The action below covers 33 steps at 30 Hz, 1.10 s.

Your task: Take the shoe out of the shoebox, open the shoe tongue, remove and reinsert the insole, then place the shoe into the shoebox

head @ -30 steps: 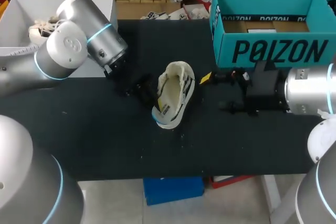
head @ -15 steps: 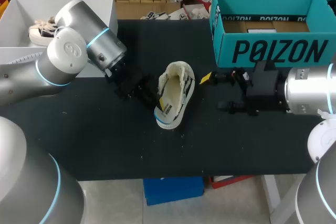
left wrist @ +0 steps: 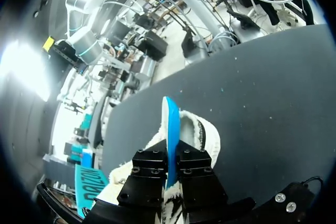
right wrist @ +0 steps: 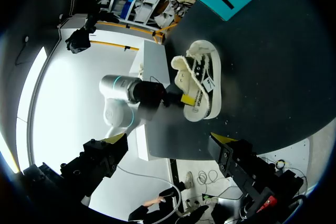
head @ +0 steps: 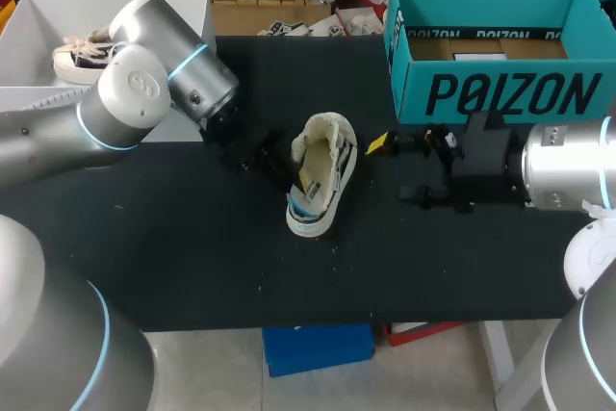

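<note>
A: Where is the shoe [head: 319, 172] now?
B: I see it lying in the middle of the table [head: 173, 247], outside the teal shoebox [head: 500, 93], which stands at its 2 o'clock.
A: And the grippers?
B: My left gripper [left wrist: 171, 163], at the shoe's 9 o'clock, is clenched on the blue insole [left wrist: 170, 119], which stands on edge. My right gripper [right wrist: 168, 145] waits at 3 o'clock, fingers wide apart, holding nothing.

Insole [left wrist: 170, 124]: lower end hidden between the left pincer's [left wrist: 171, 167] black fingers, at the shoe [left wrist: 207, 136].
Tips: head view, one seen yellow against the cream inside of the shoe.
</note>
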### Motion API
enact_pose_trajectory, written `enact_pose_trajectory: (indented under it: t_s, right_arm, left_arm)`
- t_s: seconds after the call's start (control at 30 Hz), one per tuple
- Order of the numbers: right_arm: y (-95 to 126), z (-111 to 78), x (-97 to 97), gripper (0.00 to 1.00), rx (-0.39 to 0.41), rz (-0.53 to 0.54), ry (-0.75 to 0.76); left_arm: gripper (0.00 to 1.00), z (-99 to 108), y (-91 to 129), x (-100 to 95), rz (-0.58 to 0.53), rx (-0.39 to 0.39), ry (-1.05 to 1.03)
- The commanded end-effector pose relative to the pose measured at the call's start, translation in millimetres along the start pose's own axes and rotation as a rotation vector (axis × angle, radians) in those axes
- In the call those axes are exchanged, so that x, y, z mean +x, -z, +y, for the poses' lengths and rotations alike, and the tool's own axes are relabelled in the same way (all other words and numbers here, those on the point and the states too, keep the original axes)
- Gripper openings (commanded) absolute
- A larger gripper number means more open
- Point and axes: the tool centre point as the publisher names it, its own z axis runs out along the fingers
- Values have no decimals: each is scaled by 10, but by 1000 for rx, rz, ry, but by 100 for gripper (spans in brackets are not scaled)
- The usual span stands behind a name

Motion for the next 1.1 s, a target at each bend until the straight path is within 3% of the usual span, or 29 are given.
enact_pose_trajectory:
  t_s: [0.03,0.77,0.8,0.83,0.93,1.1]
  right_arm:
    - [-6,1,3,100,1,-1,0]
    - [-6,1,3,100,1,-1,0]
    - [-6,1,3,100,1,-1,0]
    - [-6,1,3,100,1,-1,0]
    - [-6,1,3,100,1,-1,0]
    - [-6,1,3,100,1,-1,0]
  left_arm:
    - [0,104,-37,-3,8,-2,9]
    - [0,345,-42,-138,32,-80,43]
    - [2,339,-48,-138,35,-80,43]
    - [22,318,-50,-139,37,-79,43]
    - [47,237,-20,-156,40,-67,38]
    - [47,68,74,-193,18,-41,30]
